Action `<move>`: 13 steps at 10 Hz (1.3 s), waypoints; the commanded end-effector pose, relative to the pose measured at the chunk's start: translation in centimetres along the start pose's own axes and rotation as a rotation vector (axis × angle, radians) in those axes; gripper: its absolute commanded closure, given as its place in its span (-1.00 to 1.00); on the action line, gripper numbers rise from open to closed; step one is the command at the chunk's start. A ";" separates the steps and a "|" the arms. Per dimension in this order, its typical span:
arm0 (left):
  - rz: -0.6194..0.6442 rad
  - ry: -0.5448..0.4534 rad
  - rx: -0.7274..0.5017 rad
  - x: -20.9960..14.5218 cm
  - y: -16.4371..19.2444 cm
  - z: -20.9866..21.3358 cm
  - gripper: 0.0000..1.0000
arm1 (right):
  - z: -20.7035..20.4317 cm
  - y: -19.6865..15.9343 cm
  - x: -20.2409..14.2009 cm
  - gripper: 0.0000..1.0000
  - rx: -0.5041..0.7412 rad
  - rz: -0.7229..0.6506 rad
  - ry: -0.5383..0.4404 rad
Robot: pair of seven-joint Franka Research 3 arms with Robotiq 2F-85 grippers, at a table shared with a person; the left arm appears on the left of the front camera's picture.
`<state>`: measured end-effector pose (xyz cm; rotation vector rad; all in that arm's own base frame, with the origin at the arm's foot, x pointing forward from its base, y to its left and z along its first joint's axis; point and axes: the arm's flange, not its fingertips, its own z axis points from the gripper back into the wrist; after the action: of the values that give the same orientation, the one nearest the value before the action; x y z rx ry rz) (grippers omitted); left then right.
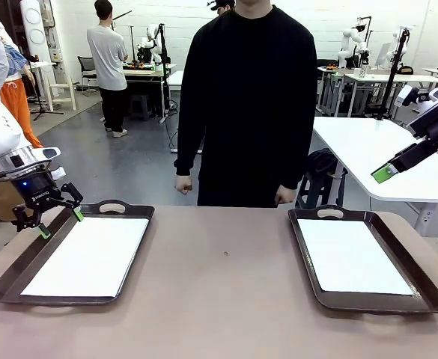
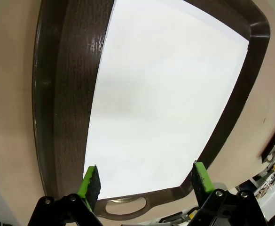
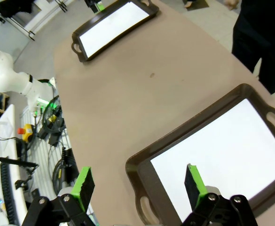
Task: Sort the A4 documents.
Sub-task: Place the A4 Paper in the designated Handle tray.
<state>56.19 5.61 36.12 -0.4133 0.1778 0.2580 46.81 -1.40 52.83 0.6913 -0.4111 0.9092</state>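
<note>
My left claw (image 1: 57,212) hangs open above the far left-hand tray (image 1: 24,262), its A4 document (image 1: 90,256) lying flat inside; my right claw (image 3: 139,181), also open, overlooks the second sheet (image 1: 351,256), which I judge needs no further sorting.

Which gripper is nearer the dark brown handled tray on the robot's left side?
Left. The left gripper, jaws open, hovers over the far left corner of that dark brown handled tray. The right gripper hangs across the table, high up by the other tray's near side.
</note>
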 end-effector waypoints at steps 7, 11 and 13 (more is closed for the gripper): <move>-0.049 0.000 0.024 0.0 0.0 0.1 -1.00 | -0.1 0.0 0.1 -1.00 -0.003 0.001 0.001; -0.049 0.000 0.024 0.0 0.0 0.1 -1.00 | -0.1 0.0 0.1 -1.00 -0.003 0.001 0.001; -0.049 0.000 0.024 0.0 0.0 0.1 -1.00 | -0.1 0.0 0.1 -1.00 -0.003 0.001 0.001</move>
<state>56.19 5.45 36.11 -0.4073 0.1749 0.2275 46.81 -1.40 52.83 0.6914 -0.4111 0.9092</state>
